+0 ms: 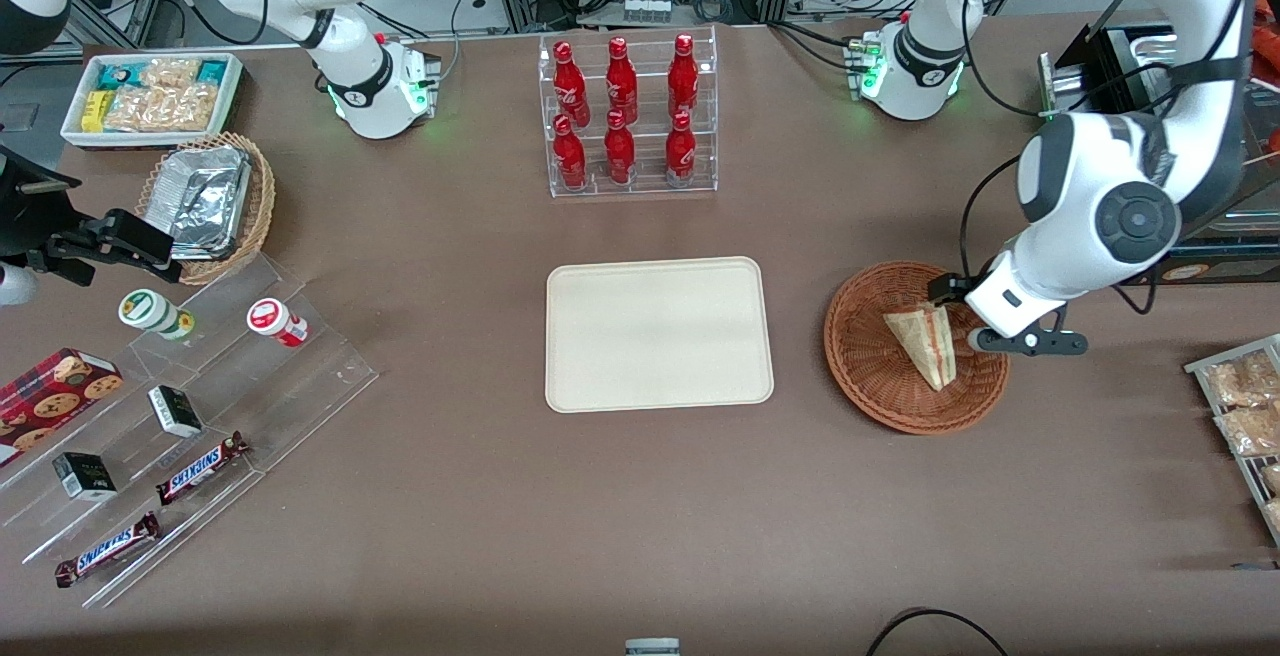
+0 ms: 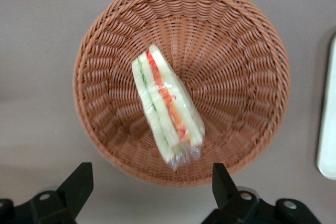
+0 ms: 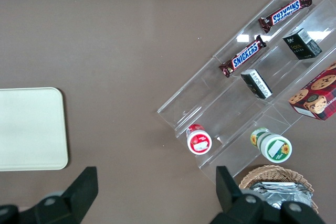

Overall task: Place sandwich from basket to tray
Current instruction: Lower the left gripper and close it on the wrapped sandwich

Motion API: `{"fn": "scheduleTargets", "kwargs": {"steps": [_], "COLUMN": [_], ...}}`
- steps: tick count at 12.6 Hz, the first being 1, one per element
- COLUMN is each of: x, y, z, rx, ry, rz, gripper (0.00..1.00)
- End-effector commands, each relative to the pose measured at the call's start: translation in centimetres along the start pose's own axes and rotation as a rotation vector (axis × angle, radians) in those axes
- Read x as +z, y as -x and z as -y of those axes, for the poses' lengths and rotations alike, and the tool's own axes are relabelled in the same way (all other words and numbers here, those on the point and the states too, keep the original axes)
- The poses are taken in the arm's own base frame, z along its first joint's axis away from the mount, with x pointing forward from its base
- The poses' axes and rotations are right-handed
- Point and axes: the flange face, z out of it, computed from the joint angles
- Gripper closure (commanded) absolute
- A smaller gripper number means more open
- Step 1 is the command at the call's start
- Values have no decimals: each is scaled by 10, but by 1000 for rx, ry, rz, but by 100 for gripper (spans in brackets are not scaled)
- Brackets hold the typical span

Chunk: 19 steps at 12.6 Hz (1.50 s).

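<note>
Brown table [image 1: 450,496]: sandwich [image 2: 167,107] in basket [image 2: 247,66], wide-open empty hand [image 2: 149,187] above its rim.

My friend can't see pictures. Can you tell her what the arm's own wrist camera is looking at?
A wrapped triangular sandwich lies in a round reddish-brown wicker basket on a brown table. The gripper hovers above it, fingers open wide and holding nothing. The cream tray lies beside the basket.
</note>
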Motion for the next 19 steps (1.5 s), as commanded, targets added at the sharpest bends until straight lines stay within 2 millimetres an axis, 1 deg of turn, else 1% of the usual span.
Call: {"fn": "scheduleTargets", "kwargs": {"steps": [1,3,6,8,9,11,12,15,16,17,18,19], "x": [21,28,34,50,59,67,70,90,92,92,93,91], "y": [16,18,19,23,22,21,22,25,24,24,25,24], "z": [-6,-10,-11,-12,-12,-16,-16,-17,-17,-17,-17,-16], "rx": [-150,-316,-483,-547,-572,-575,-575,-574,-574,-574,-573,-572], "ry": [13,23,53,75,81,83,81,71,71,70,69,70], "rz": [-66,-77,-73,-113,-121,-119,-113,-82,-79,-77,-76,-75], "gripper": [0,0,0,0,0,0,0,0,9,33,66,88]}}
